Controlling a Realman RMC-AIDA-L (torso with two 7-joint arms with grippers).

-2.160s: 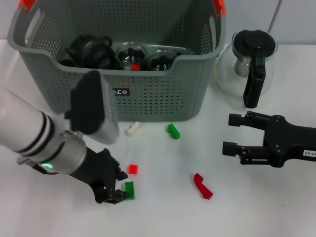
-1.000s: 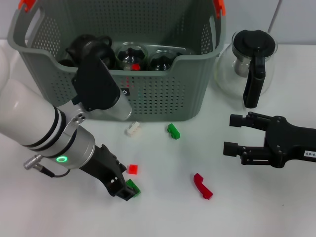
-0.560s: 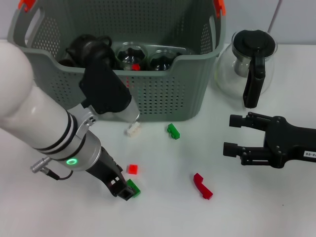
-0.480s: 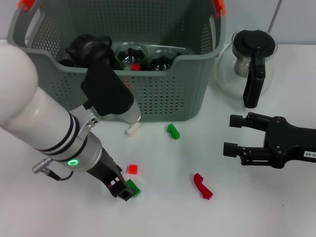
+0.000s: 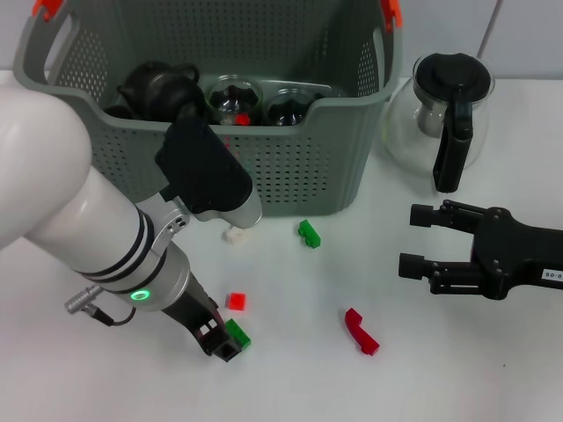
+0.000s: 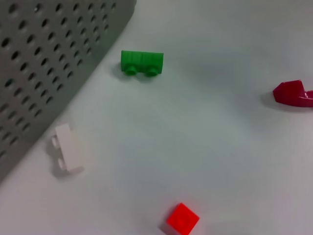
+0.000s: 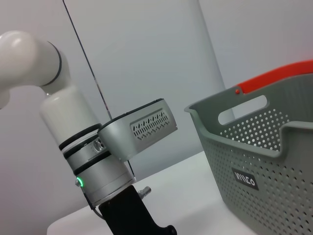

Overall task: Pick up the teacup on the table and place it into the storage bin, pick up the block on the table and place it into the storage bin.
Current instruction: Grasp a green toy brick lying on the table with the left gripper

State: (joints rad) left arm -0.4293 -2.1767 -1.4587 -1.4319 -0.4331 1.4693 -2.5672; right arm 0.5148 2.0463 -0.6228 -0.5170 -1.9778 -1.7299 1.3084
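Green block: nearest item on the desk, lying at the front, with the left pincer down on it. We see dark fingers on either side of the block and read them as part open around it, with the block apparently not yet lifted clear of the desk. We judge this to be the pick-up step of the block half of the task.

Small red block: just behind the green one, loose on the desk; it also shows in the left wrist view.

Dark red curved piece: to the right of these, loose, near the middle of the desk.

Right pincer: parked over the right side of the desk, fingers spread, holding nothing, well apart from every block.

White block and second green block: farther back, lying just before the front wall of the storage bin, the white one the closer to that wall in the left wrist view.

Storage bin: at the back of the desk, grey-green and perforated. Inside we make out a dark teapot-like vessel and two glass pieces; we cannot tell which, if any, is the teacup. No teacup shows out on the desk, so we judge that half likely done.

Glass pot: beside the bin on the right, standing upright.

Remaining, as we judge it: grip the green block and carry it to the bin, then the other loose blocks.
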